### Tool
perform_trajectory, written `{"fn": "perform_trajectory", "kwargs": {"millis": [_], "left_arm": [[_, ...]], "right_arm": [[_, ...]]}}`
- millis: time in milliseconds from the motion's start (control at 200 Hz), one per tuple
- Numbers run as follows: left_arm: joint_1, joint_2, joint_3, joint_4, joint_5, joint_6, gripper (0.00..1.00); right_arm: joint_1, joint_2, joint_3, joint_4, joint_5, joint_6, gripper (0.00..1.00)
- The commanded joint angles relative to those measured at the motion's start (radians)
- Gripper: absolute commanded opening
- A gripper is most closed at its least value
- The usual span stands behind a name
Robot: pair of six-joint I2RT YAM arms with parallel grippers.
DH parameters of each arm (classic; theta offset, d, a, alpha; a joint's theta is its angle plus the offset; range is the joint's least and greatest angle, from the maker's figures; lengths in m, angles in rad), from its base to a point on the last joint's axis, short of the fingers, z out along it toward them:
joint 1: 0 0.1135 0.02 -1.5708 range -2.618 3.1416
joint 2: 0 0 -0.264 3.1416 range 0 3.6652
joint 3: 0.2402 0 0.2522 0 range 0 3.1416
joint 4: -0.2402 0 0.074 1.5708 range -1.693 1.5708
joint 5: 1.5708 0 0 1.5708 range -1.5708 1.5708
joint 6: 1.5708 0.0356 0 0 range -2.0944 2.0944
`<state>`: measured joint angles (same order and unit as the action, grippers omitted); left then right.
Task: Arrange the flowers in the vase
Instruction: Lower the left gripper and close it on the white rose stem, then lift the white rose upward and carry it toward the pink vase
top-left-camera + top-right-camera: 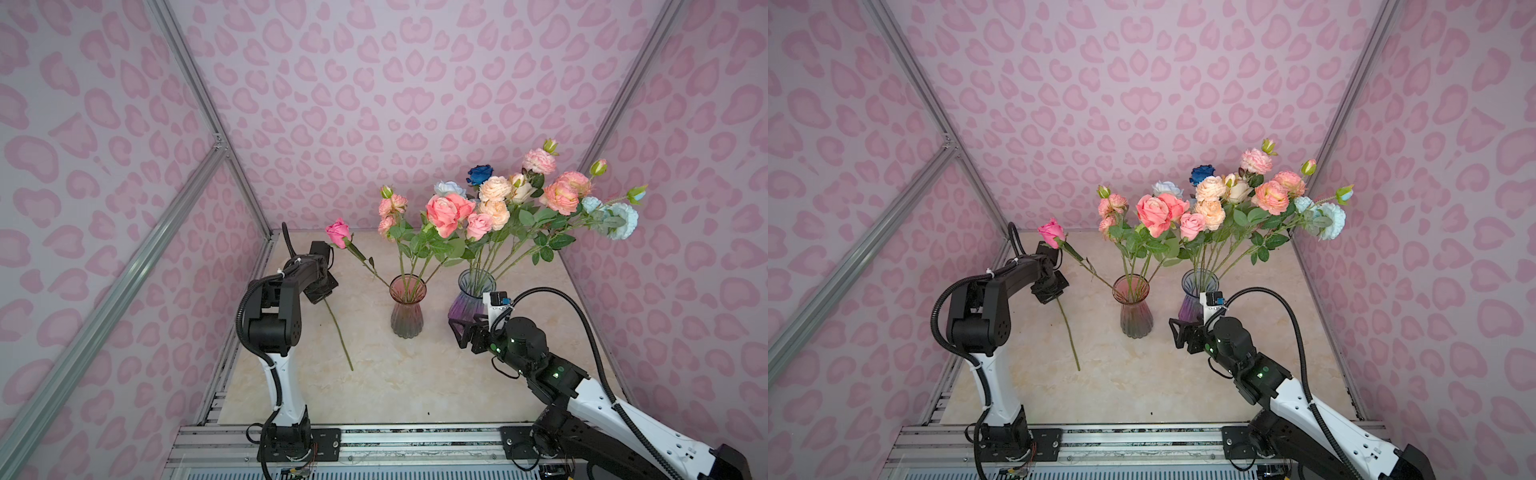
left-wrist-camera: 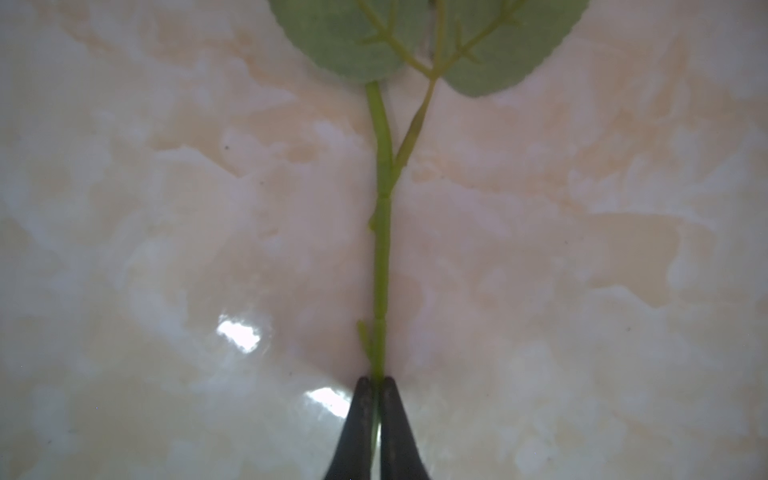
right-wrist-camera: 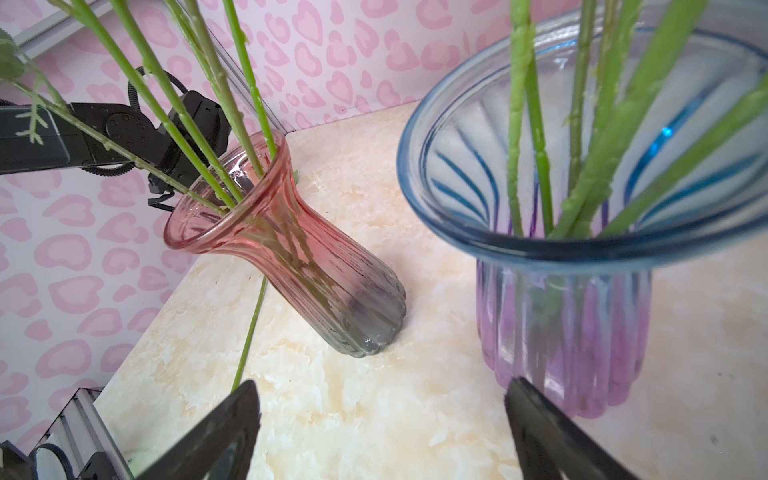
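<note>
My left gripper (image 2: pixel 376 380) is shut tight on a thin green flower stem (image 2: pixel 382 257). In the left wrist view the two black tips pinch the stem, and two green leaves (image 2: pixel 353 37) sit farther up it. In both top views this stem runs from the gripper down toward the front of the cream marble-look table (image 1: pixel 395 386). I cannot tell if its low end touches the table. I cannot see its bloom, because my arm hides it.

A ribbed glass vase, pink at the top and grey at the foot (image 1: pixel 406 311), stands upright in the middle of the table. It holds some small pink roses (image 1: pixel 392 205). A bright pink rose (image 1: pixel 338 232) leans out of it to the left, above my left arm.

Just beside it on the right stands a wider ribbed glass vase, blue at the rim and purple lower down (image 1: pixel 471 299). It holds the big bunch of flowers (image 1: pixel 494 191), with peach, cream, pale blue and one dark blue bloom (image 1: pixel 480 174).

My right gripper (image 3: pixel 382 399) has its jaws wide apart, well above the table by the blue and purple vase. I cannot tell if it touches the glass.
</note>
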<state>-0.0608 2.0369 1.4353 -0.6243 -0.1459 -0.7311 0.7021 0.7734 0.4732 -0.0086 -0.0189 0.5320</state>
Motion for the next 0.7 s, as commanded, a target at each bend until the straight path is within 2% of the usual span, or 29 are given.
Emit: {"fn": "perform_trajectory", "kwargs": {"millis": [0,300,455,695], "left_arm": [[-0.001,-0.081,-0.030,-0.003,0.003,0.011,0.03],[-0.018,-0.375,-0.199,0.068,0.026,0.031,0.03],[-0.029,-0.571,-0.264,0.103,0.042,0.047,0.03],[-0.049,-0.845,-0.278,0.133,0.050,0.102,0.03]], "right_arm": [[0.000,-0.007,0.005,-0.002,0.010,0.005,0.93],[0.002,-0.017,-0.005,-0.003,0.003,0.023,0.93],[0.002,-0.015,0.010,-0.020,0.016,0.014,0.93],[0.004,-0.021,0.033,-0.044,0.019,0.016,0.93]]}}
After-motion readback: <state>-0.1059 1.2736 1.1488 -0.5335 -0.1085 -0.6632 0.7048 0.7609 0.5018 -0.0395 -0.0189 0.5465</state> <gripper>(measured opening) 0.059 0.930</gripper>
